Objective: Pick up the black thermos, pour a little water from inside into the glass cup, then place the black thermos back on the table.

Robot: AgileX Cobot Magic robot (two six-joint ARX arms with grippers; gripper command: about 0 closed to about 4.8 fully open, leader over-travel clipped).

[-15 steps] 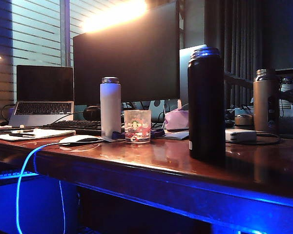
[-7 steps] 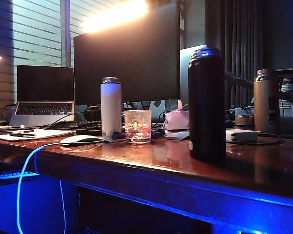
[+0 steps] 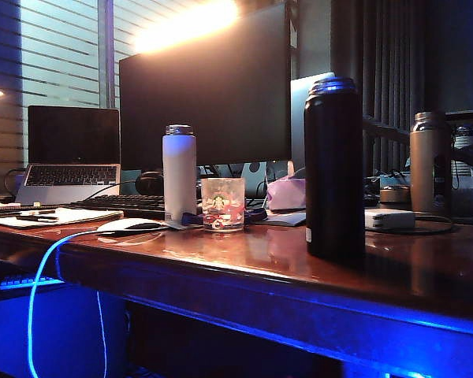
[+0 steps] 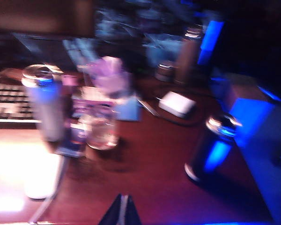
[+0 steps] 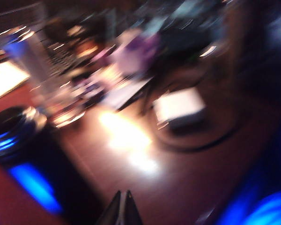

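Left gripper point(image 4: 121, 212) and right gripper point(image 5: 122, 208) both closed tight, empty, above table point(image 3: 244, 260), touching nothing. Black thermos point(image 3: 333, 169) upright.

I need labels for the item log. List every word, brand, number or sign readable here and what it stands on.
No text can be read as words in any view.
glass cup: round green-and-white logo and red markings, lettering too small to read.
black thermos: small white label near its base, too small to read.
laptop and keyboard: key legends too small to read.
Both wrist views: too blurred.
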